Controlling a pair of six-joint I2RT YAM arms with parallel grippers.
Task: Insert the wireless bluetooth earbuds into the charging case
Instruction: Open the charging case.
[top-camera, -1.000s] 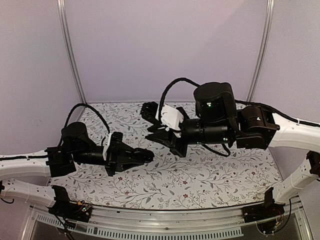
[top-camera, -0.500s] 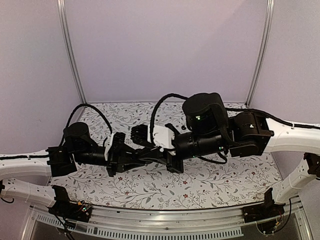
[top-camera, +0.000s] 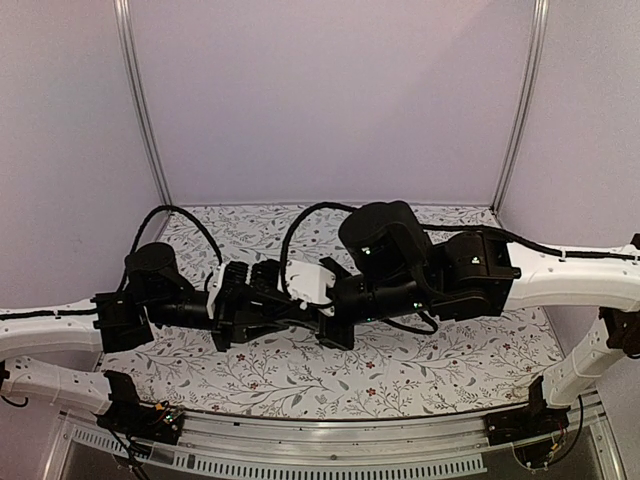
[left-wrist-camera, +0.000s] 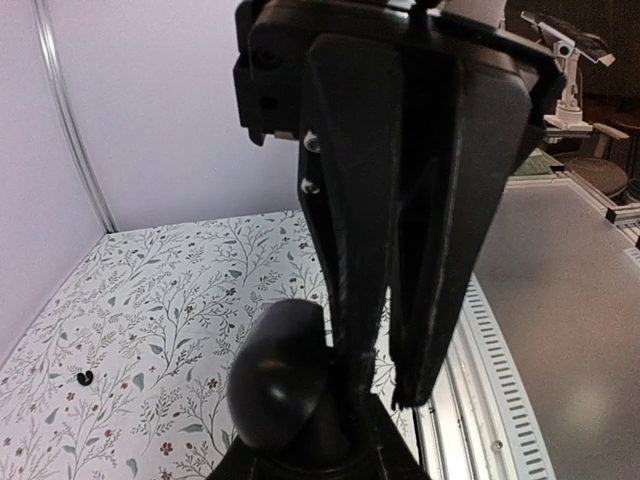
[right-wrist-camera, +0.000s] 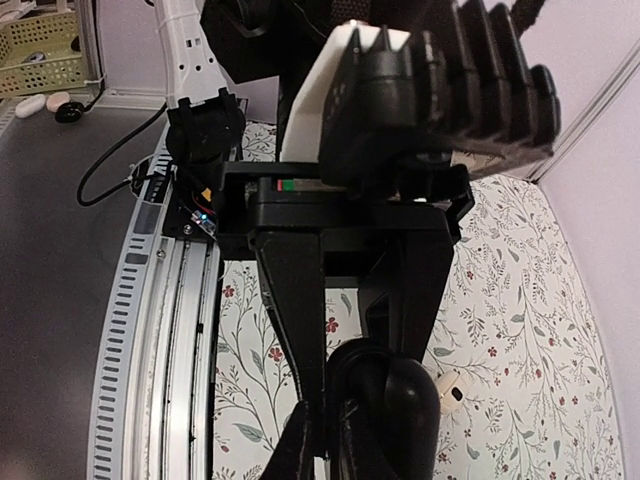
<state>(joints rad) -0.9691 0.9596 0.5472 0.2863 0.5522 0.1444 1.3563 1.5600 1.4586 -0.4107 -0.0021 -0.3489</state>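
My left gripper (top-camera: 285, 312) is shut on a black oval case (left-wrist-camera: 280, 375), held above the floral table; the case also shows in the right wrist view (right-wrist-camera: 405, 405). My right gripper (top-camera: 303, 302) has come in from the right and its tips sit right beside the case. Its fingers (left-wrist-camera: 350, 260) stand almost together with a thin gap, and I see nothing between them. One tiny black earbud (left-wrist-camera: 85, 378) lies on the table at the far left of the left wrist view. The other earbud is out of view.
A small white rounded thing with a dark dot (right-wrist-camera: 450, 390) lies on the floral mat (left-wrist-camera: 150, 300) beside the case. The slotted metal rail of the near table edge (right-wrist-camera: 150, 330) runs close by. The pale lavender wall stands behind.
The right arm has swung left and down across the table until its gripper meets the left gripper's tips. The left arm has stayed in place, still holding the case.
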